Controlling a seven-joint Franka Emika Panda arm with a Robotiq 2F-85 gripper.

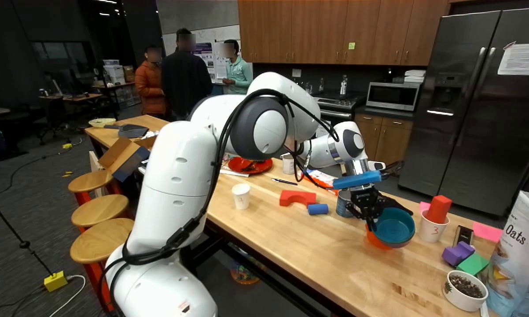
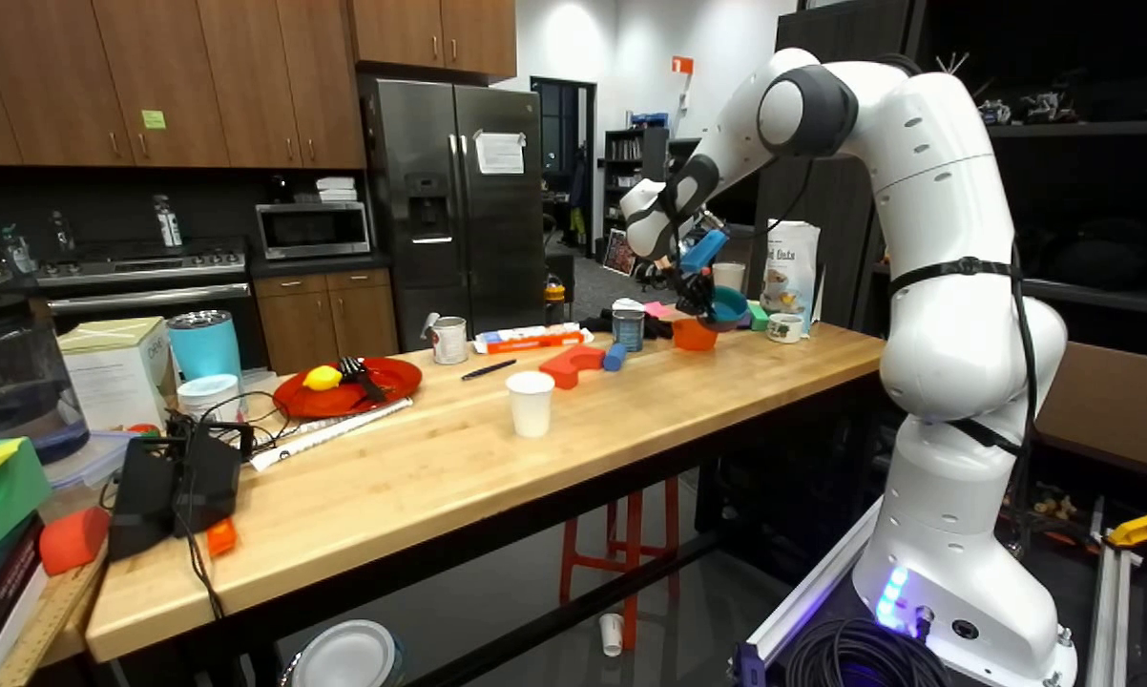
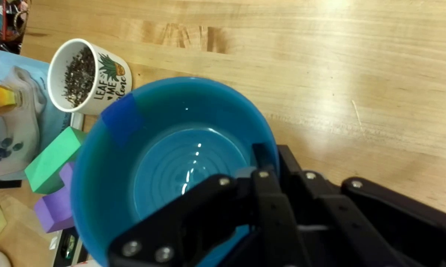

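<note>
Bench (image 2: 383, 482): long, pale wood, running diagonally across both exterior views.
Robot arm (image 2: 946, 286): white, arched high and bent down toward the bench at its far end.
Oats bag (image 1: 517, 255): stands near an end of the bench, its printed side showing in both exterior views.
Red plate (image 2: 400, 377): well apart from the arm's tip, a yellow fruit-like piece (image 2: 323, 378) and dark utensils lying on it.
Claw (image 3: 272, 152): clamped on the rim of the teal bowl (image 3: 171, 170), one finger inside the wall and one outside.
Teal bowl: tilted in the grip, a darker blue patch (image 3: 123, 115) on its inner wall.
Orange bowl (image 2: 695, 336): partly hidden by the teal one in both exterior views; whether they touch, I cannot tell.
Soil mug (image 3: 111, 79): white, pineapple picture, lettered "LEAF ME alone", dark crumbly matter inside; just beside the oats bag.
Tin (image 1: 343, 204): blue-gray, near the claw.
Numbered cup (image 1: 431, 231): marked 3, near the teal bowl, a red block (image 1: 439, 208) poking out.
White cup (image 1: 241, 196): upright, well apart from the claw.
Red arch block (image 1: 297, 198): lying near the tin.
Green block (image 3: 54, 161): just beside the purple block (image 3: 56, 207).
Blue cylinder (image 1: 318, 209): on its side, between arch and tin.
</note>
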